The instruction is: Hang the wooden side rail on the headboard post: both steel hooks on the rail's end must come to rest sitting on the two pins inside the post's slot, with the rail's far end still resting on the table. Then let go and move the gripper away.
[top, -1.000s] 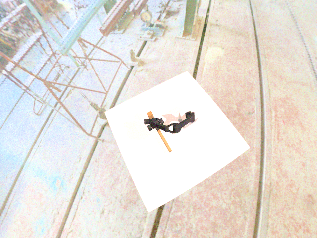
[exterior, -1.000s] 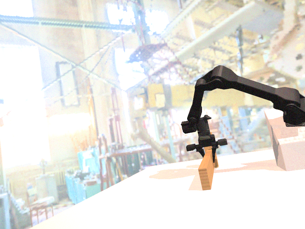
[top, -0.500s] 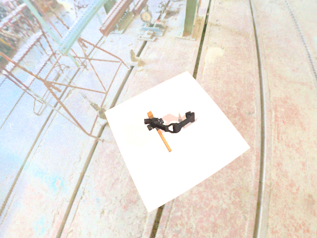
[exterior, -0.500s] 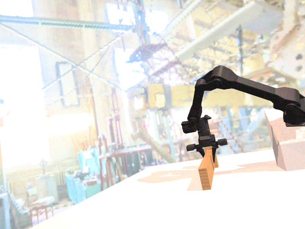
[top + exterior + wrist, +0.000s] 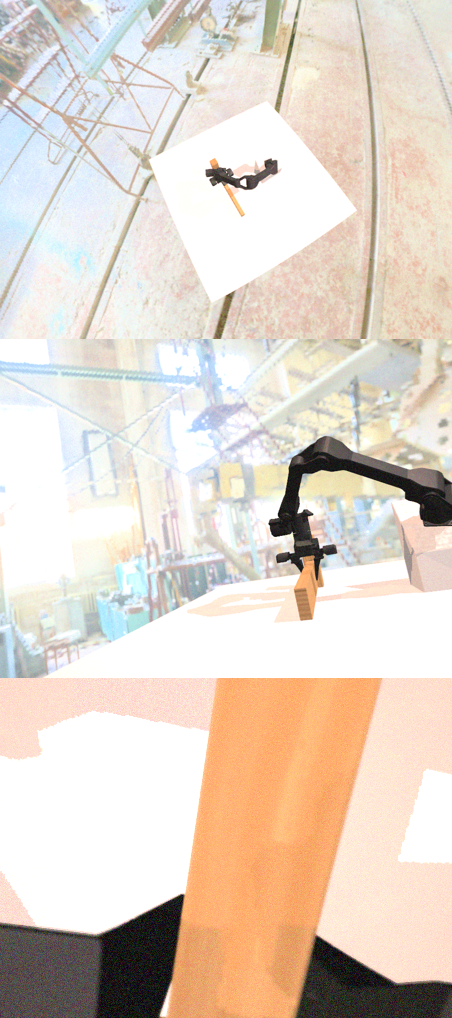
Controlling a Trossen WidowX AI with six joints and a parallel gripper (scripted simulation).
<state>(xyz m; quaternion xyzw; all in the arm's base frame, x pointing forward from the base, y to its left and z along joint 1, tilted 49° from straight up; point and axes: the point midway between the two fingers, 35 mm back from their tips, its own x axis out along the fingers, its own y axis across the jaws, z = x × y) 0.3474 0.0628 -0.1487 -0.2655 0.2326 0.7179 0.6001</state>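
The wooden side rail [image 5: 234,200] [image 5: 305,603] [image 5: 270,828] stands on edge. Its far end is low at the table [image 5: 255,248] [image 5: 237,645], nearest the camera in the exterior view, and seems to touch it. My gripper [image 5: 309,574] [image 5: 245,963] is shut on the rail towards its post-side end, pointing down with one finger on each side. The headboard post [image 5: 213,162] [image 5: 321,580] is upright just beyond the gripper, mostly covered by gripper and rail in the exterior view. The hooks, slot and pins are hidden, so I cannot tell whether they are engaged.
The black arm [image 5: 250,181] [image 5: 379,468] arches from its base on the right in the exterior view. A pale angular block [image 5: 430,569] stands below the base there. Shadows of the arm lie across the white table.
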